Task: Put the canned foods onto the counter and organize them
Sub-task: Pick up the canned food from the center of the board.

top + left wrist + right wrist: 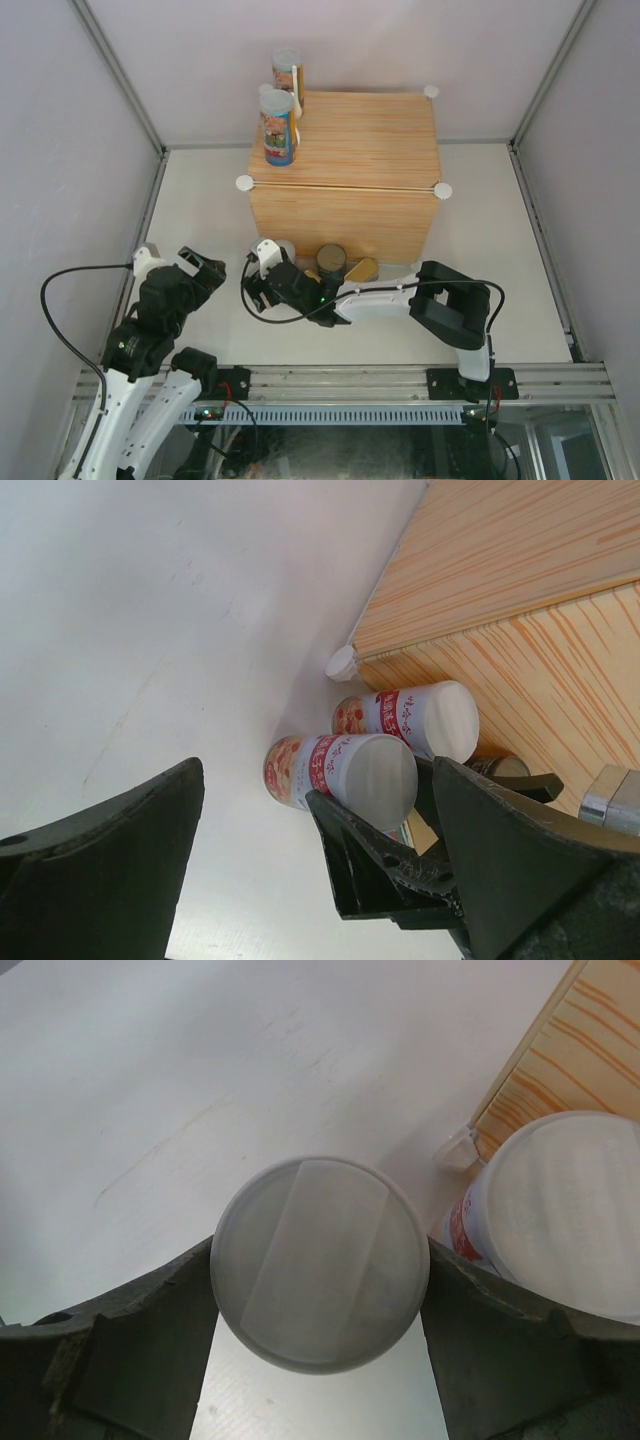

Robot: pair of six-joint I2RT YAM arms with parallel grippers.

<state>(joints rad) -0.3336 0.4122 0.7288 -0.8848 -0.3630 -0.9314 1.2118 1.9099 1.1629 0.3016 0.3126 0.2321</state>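
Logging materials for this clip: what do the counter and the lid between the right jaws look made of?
The counter looks like wood or wood-look laminate, matte, with striped orange grain. The can lid seems translucent white plastic, frosted, a paler band across it.

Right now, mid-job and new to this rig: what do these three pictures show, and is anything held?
Two robot arms are bolted at the near table edge. The top picture looks down from above and behind them; the other two come from cameras on each wrist. The right fingers are closing on a white-lidded can standing on the table before the wooden counter. Near it stand another white-lidded can, a dark can and a gold tin. A blue-labelled can stands on the counter near its front left corner, a second can just behind it. The left fingers are open and empty.
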